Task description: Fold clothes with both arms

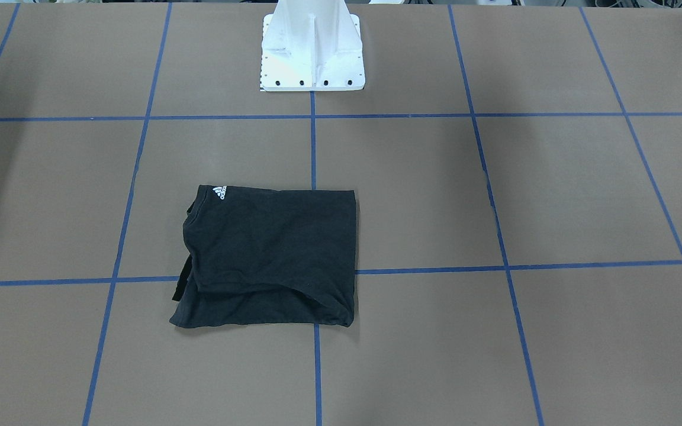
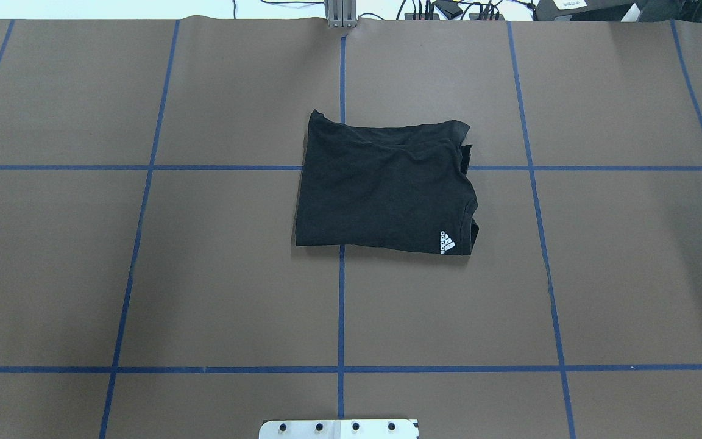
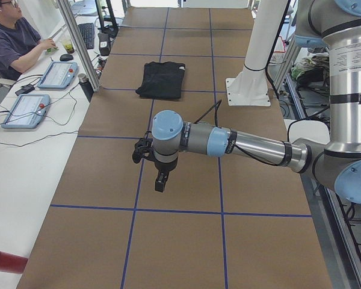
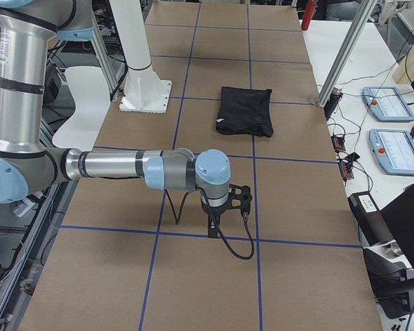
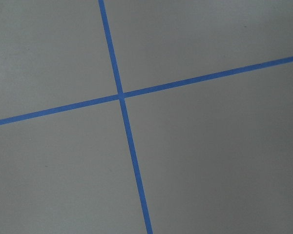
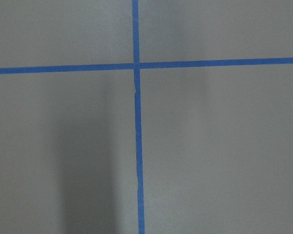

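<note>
On table (image 2: pixel 144 274): folded black tee (image 2: pixel 381 189); L gripper (image 3: pixel 160 182), R gripper (image 4: pixel 212 226) away, open/shut unclear.

**Six Cameras, One Table**

Front and overhead cameras looked steeply down from opposite sides, sharing the folded T-shirt (image 1: pixel 270 254) and white pedestal (image 1: pixel 312 53). Two end cameras looked along the table (image 3: pixel 186 241) from farther back. Both wrist cameras faced down, close on blue tape crossings (image 5: pixel 120 95).
</note>
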Tool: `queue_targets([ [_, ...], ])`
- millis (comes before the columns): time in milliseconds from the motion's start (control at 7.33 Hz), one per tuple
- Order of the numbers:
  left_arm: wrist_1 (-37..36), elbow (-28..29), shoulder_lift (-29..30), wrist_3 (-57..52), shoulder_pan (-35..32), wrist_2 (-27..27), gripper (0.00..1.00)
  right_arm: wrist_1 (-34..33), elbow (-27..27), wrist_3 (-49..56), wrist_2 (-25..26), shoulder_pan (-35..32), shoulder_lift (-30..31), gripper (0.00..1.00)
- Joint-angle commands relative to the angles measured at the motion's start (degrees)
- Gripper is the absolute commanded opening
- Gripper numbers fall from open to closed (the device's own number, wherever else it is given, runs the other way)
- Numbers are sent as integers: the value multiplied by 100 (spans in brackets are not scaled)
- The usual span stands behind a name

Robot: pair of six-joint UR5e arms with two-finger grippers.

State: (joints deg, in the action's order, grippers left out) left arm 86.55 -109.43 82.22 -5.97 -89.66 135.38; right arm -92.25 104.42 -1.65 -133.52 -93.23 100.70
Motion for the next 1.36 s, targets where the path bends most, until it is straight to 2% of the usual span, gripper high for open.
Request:
queue_targets([
  [0, 2, 9, -109, 0, -7, -29, 100, 23, 8, -28, -33, -46, 29, 100],
  [1227, -6, 18, -136, 8, 1, -20, 100, 23, 8, -46, -297, -11, -6, 100],
])
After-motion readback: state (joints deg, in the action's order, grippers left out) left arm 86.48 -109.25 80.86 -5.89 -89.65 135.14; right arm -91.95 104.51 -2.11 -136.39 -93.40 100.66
